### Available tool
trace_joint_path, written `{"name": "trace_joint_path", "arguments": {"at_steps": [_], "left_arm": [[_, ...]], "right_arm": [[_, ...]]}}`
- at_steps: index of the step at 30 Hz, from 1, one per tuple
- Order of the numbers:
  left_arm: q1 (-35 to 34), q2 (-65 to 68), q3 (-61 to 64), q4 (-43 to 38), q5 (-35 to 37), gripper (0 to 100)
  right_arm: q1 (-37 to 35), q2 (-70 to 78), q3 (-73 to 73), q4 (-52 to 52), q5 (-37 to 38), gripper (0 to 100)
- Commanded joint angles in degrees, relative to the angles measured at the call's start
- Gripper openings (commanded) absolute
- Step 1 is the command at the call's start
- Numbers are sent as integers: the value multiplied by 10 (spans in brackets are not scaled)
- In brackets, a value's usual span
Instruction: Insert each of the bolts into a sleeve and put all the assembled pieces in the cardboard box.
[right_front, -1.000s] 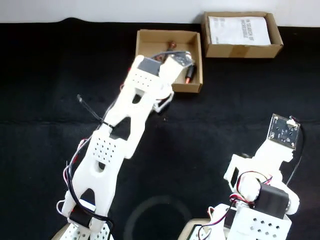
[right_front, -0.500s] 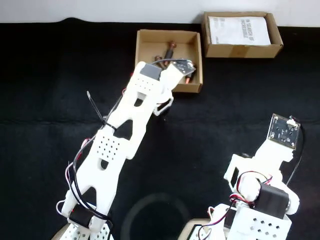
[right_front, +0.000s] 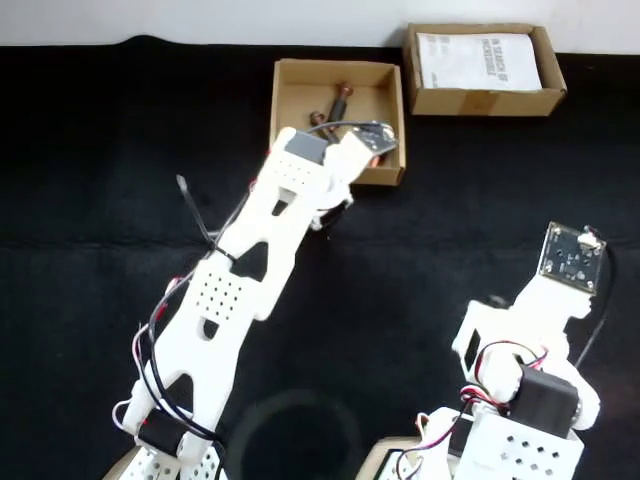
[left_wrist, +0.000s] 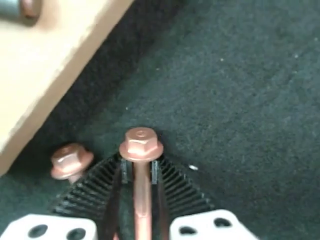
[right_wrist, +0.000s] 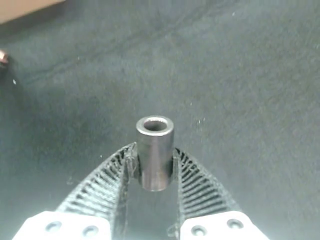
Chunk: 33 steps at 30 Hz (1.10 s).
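Two parts in hand: left gripper (left_wrist: 140, 168) clenched on a bolt (left_wrist: 141, 145), right gripper (right_wrist: 155, 161) clamped around a sleeve (right_wrist: 155, 134). Over the last second the left arm (right_front: 265, 225) has dipped a little beside the cardboard box (right_front: 338, 65), uncovering more of the pieces (right_front: 332, 105) inside. A second bolt (left_wrist: 71, 160) sits on the bench (left_wrist: 240, 100) beside the box wall. Mating looks next.

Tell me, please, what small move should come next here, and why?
Probably carry the left gripper with its copper bolt from beside the cardboard box toward the right gripper. The bolt is bare, and the right gripper holds an empty sleeve, its bore open, so joining them seems next.
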Motion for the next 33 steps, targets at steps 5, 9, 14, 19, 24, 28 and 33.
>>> {"name": "trace_joint_path", "arguments": {"at_steps": [5, 9, 14, 19, 24, 28, 33], "left_arm": [[-22, -15, -58, 17, -4, 9], [-23, -29, -140, 57, 65, 9], [-28, -51, -258, 105, 134, 9], [-55, -95, -291, 106, 177, 9], [-87, -145, -286, 106, 238, 9], [-107, -175, -288, 106, 307, 9], [-129, -224, -289, 107, 378, 9]], "right_arm": [[4, -1, 0, -15, 3, 6], [3, -2, 0, -65, 3, 6], [-31, -4, -5, -132, 1, 6], [-105, -6, -5, -174, -45, 6], [-170, -4, 0, -233, -66, 6], [-213, -4, 3, -297, -66, 6], [-253, -4, 56, -406, -65, 6]]}}
